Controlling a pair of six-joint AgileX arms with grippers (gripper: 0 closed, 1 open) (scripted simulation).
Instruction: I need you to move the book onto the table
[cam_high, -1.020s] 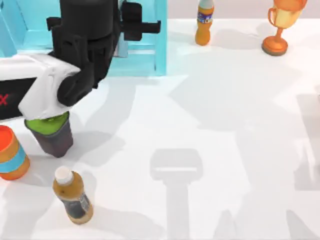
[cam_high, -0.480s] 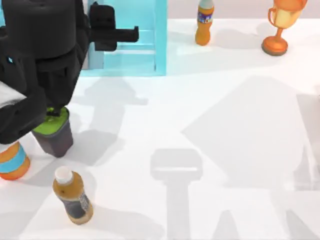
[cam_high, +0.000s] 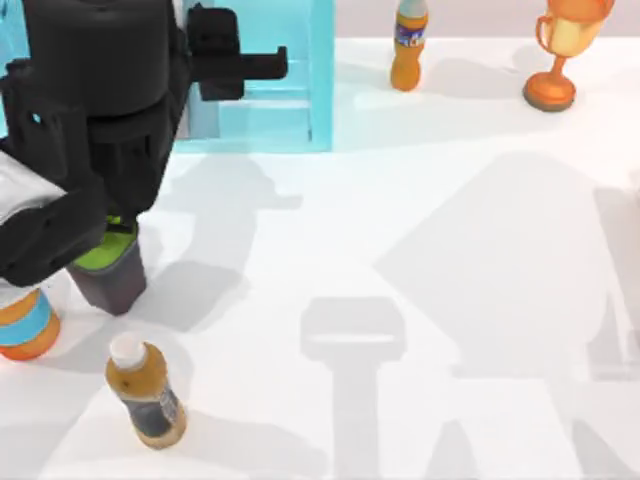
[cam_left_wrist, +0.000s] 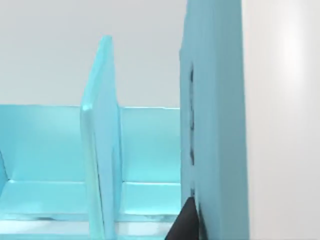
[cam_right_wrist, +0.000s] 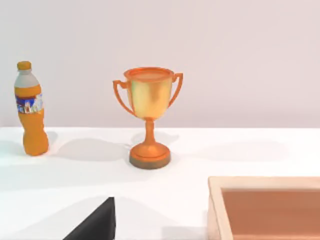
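Left tool (cam_high: 275, 68), at the light-blue shelf unit (cam_high: 320, 90); whether its fingers are parted I cannot tell. Immediately beside it the book (cam_left_wrist: 215, 125) stands upright in the shelf, long axis vertical, above the bench (cam_high: 420, 250). My left arm is nearer.

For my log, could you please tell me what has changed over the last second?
The left arm swung toward the table's left side along the light-blue shelf unit, then edged back slightly. The bottles, cups and trophy stayed put.
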